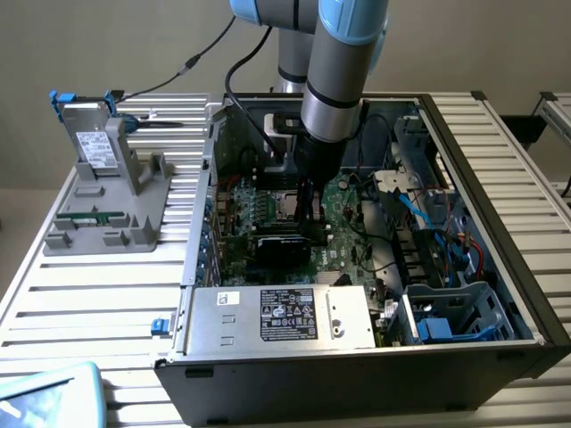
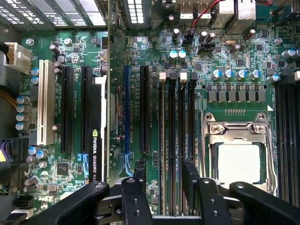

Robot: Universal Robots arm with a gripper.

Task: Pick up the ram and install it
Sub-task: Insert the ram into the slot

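My gripper hangs low over the motherboard inside the open computer case. Its two black fingers stand apart, straddling the row of long black memory slots beside the CPU socket. Nothing is pinched between the fingers. Seen from straight above, the slots look empty; the ram is in the grey fixture on the table. In the exterior view the gripper sits at the middle of the board, just above the black graphics card.
A grey fixture on the slatted table at the exterior view's left holds a grey drive with blue tabs and a narrow green board stick. The power supply sits at the case front, with cables and a drive cage at the right.
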